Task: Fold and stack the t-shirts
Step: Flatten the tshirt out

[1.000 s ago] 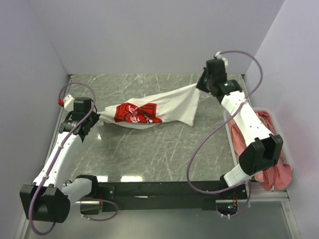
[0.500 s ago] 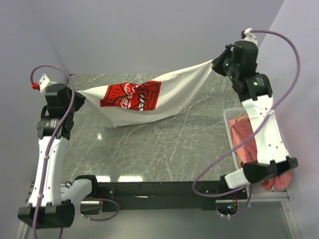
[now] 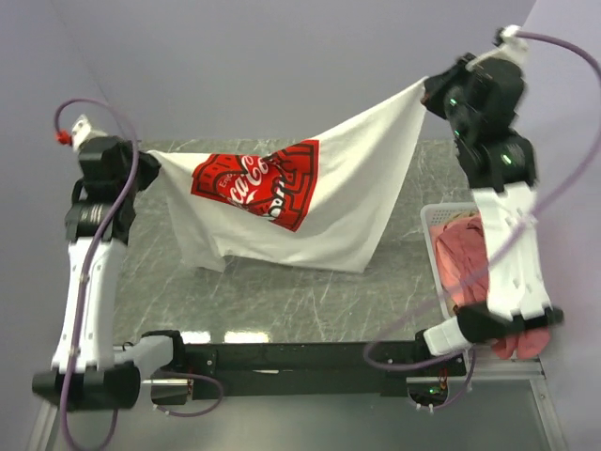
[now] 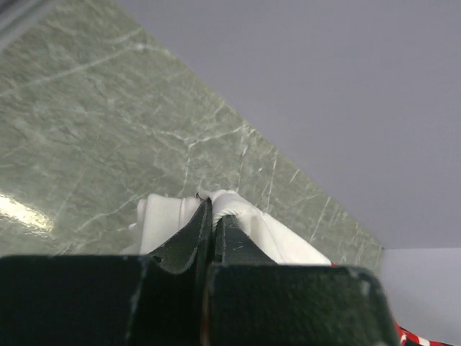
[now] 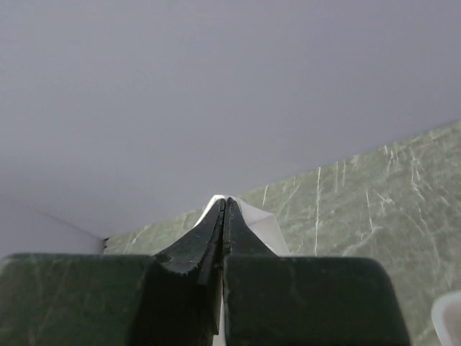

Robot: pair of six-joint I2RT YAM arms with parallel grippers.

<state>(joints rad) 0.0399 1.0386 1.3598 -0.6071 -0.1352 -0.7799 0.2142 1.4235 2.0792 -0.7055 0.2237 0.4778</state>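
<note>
Both closed tight, our left claw [image 3: 153, 168] and right claw [image 3: 425, 90] hold the white t-shirt [image 3: 329, 221] stretched in air; nothing is folded yet, pink t-shirts [image 3: 465, 256] wait in the basket [image 3: 429, 215].

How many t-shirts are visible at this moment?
2. A white t-shirt hangs stretched between the left pincer and the right pincer; a pink t-shirt lies in the basket at right. More may be hidden under it.

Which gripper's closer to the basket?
Right. The right gripper hangs high beyond the basket; the left gripper is across the table, at the shirt's other end.
</note>
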